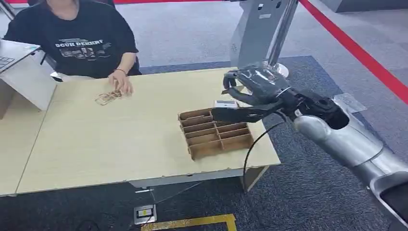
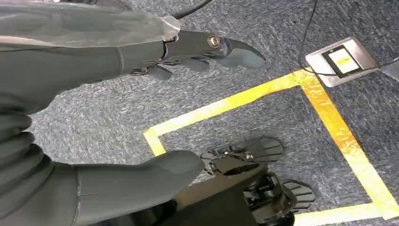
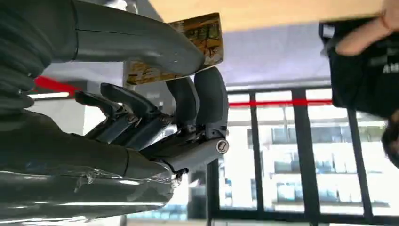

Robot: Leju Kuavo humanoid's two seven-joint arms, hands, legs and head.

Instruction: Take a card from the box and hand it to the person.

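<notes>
We note the card (image 3: 190,44) pinched in the right hand (image 1: 255,94): in the right wrist view the thick thumb (image 3: 141,44) lies across its printed face and two dark fingers (image 3: 211,96) press it from the other side. Much of the card is covered by the thumb, so we cannot read the print; we see only a yellowish, patterned face. In the head view the card itself is hard to make out among the dark fingers.

The right hand hovers above the far right part of the box (image 1: 215,133), just over its far edge, not touching it. The box is brown cardboard with several slot-like compartments, standing on the near right part of the light wooden table (image 1: 96,139). A small white-and-grey object (image 1: 225,103) lies just beyond the box, partly hidden by the hand; we cannot identify it.

The left hand (image 2: 141,108) hangs over grey carpet, thumb and fingers apart, holding nothing. Yellow floor tape (image 2: 329,117) and a floor socket plate (image 2: 342,61) lie below it.

At the far left of the table a person in a black printed shirt (image 1: 79,43) sits, cut off above the shoulders. The person's hand (image 1: 120,83) rests on the tabletop, touching some flat brownish pieces (image 1: 108,97) too small to make out. A laptop (image 1: 12,54) is cut off at the left edge.
</notes>
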